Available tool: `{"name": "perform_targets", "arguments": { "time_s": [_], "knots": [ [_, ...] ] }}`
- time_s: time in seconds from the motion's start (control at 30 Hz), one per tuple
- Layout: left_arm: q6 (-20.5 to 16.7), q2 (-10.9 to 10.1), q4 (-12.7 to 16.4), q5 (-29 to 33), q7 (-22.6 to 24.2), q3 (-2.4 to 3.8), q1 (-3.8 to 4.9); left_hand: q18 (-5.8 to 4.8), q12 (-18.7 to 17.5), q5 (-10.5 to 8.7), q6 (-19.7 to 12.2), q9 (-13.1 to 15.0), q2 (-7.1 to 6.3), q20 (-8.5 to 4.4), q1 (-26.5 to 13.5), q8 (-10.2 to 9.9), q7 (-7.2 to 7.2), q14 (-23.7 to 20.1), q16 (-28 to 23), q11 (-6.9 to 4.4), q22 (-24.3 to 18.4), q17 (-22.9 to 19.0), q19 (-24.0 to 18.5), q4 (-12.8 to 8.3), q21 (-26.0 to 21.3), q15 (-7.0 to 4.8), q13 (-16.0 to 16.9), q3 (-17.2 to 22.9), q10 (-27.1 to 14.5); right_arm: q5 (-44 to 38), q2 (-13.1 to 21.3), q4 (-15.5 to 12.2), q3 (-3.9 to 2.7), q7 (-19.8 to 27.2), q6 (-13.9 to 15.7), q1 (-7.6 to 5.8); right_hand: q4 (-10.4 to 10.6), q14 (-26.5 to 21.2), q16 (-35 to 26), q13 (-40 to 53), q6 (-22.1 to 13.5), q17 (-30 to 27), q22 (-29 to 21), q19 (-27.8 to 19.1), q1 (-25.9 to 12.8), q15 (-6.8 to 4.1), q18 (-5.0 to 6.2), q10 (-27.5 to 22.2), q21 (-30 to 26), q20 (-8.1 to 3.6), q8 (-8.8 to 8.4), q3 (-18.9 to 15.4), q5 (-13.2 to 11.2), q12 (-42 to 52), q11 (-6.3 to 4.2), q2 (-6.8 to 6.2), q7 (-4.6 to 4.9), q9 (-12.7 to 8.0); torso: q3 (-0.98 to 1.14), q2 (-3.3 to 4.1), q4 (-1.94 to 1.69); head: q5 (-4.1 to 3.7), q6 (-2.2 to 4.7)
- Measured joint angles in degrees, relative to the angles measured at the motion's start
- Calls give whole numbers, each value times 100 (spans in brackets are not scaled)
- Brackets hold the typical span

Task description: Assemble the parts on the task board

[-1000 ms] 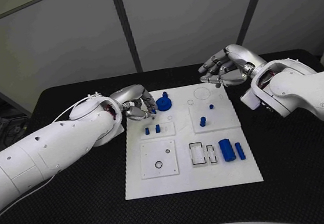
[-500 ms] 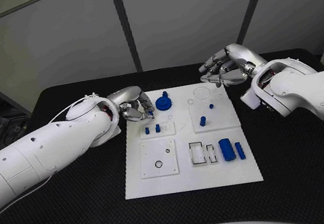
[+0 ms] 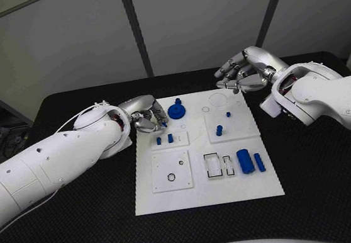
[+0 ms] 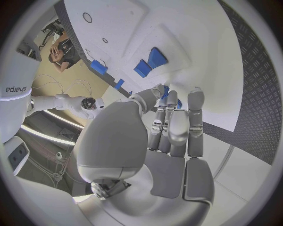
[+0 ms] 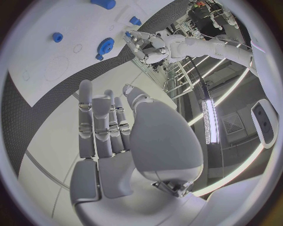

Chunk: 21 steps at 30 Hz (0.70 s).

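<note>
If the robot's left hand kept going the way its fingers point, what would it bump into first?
Probably the blue gear-like part on the task board. The left hand points at it from close by, though depth is hard to judge.

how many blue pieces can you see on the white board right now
7. Blue gear-like piece by the left hand; two small blocks below it; small peg, upright peg; thick cylinder and thin rod lower right. The hand may hide others.

From the head we look steeply down on the bench (image 3: 86, 239) and the whole task board (image 3: 209, 195); each wrist camera sits close behind its own hand, facing along the fingers (image 4: 177, 122); all three views share the board's far end.
</note>
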<state>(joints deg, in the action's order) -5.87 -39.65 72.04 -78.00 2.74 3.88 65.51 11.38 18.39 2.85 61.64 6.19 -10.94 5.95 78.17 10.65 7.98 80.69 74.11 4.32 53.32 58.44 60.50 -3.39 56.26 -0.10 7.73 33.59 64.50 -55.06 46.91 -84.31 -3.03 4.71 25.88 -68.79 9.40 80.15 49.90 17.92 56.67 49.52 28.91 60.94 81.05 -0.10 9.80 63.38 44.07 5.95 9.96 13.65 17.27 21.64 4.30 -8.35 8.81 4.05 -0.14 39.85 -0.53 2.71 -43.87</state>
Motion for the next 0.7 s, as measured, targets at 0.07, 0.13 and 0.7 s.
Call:
{"name": "perform_targets", "arguments": {
  "time_s": [0.07,0.13,0.7],
  "knots": [
    [22,11,-6,1,-1,-1,-3,1,0,0,0,0,-6,0,-6,0,0,0,0,0,0,0,0,0,0,0,0,0,0,0,0,0,0,0,0,0,0,0,0,0,0,0,0,0,0,0,0,0,0,0,0,0,0,0,0,0,0,0,-1,0,0,0,-3],
    [41,20,-11,1,-2,-3,-5,0,0,0,0,-3,-6,0,-6,0,0,0,0,0,0,0,0,0,0,0,0,0,0,0,-1,0,0,0,0,0,0,0,0,0,0,0,0,0,0,0,0,0,0,0,0,0,0,0,0,0,0,0,0,0,0,0,-3],
    [141,69,-55,4,-40,-21,-6,-1,-31,0,0,-23,-27,-10,-27,-39,0,-20,-23,-13,-25,-46,-54,-21,-22,20,-20,-21,14,0,-5,2,0,1,0,0,0,0,0,1,0,0,-4,0,0,0,1,-1,0,0,0,0,0,0,0,0,0,0,-2,-3,0,-4,-11]
  ]
}}
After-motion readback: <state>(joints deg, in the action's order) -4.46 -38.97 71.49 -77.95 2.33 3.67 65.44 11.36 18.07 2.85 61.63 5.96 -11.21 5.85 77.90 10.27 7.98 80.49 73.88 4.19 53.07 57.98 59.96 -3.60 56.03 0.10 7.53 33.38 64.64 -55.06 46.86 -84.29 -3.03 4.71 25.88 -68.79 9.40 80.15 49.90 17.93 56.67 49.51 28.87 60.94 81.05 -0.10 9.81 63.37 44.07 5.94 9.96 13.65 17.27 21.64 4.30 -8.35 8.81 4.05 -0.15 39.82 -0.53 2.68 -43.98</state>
